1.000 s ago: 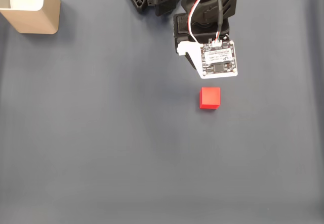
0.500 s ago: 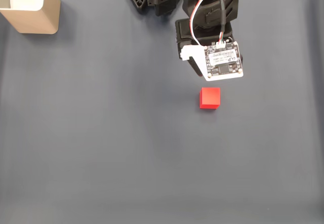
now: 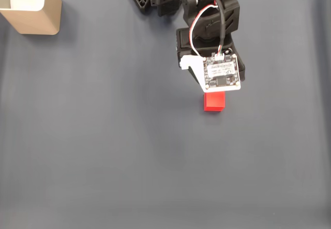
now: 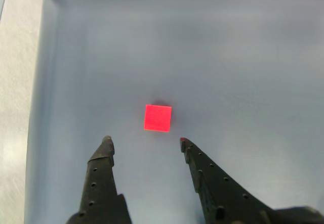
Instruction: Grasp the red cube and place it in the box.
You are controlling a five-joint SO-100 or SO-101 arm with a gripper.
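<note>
So I had the jaws (image 4: 144,141) spread wide just short of the red cube (image 4: 157,118); next, I judged, straddle it and clench.

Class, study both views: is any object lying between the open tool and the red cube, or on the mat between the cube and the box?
Nothing visible does. In the wrist view the tool is open, with bare mat up to the red cube. In the fixed view, bare mat separates the cube from the box.

your arm (image 3: 207,27) reaches down from the top edge in the fixed view; your gripper (image 4: 144,142) points downward, its two black fingers (image 4: 101,173) spread wide, holding nothing
</note>
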